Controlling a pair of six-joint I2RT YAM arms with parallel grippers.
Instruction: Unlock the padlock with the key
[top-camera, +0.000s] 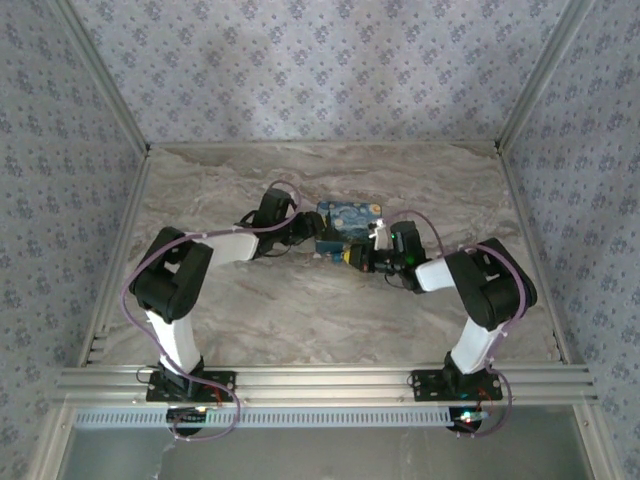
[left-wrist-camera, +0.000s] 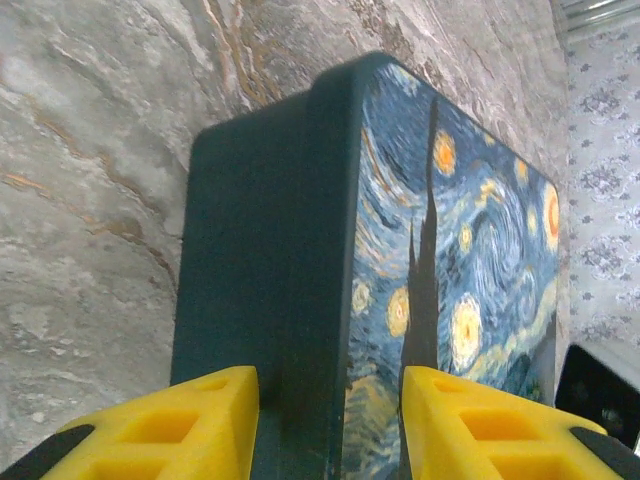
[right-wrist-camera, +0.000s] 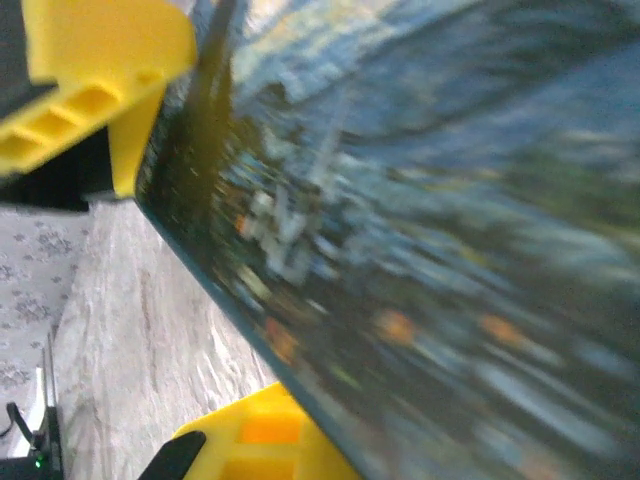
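Top external view: the painted box (top-camera: 350, 222) lies mid-frame, its long axis running left to right. At its left end the left gripper (top-camera: 312, 236) straddles it, one jaw on each side; I cannot tell whether they press. Closed, the right gripper (top-camera: 354, 257) sits at the box's lower edge. Padlock and key cannot be made out.
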